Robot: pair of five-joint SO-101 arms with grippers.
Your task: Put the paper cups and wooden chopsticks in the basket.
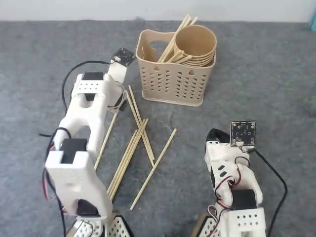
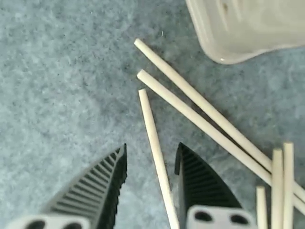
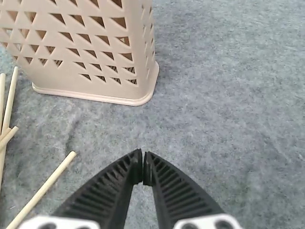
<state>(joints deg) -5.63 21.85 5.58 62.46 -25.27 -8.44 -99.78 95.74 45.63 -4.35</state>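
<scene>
**One stick sits between the left pincer's jaws**

From above, the paper cups (image 1: 196, 43) sit nested in the basket (image 1: 170, 86). The loose chopsticks (image 1: 129, 154) lie fanned on the grey bench (image 1: 276, 74), right beside the left arm (image 1: 84, 128) and well apart from the right arm (image 1: 232, 168).

At the left wrist, the left pincer (image 2: 152, 145) is spread and straddles one chopstick (image 2: 150, 114). The stick's long axis runs straight out ahead between the jaws, so closing should catch it.

At the right wrist, the right pincer (image 3: 142, 157) is pressed together and empty, with the basket ahead.
</scene>
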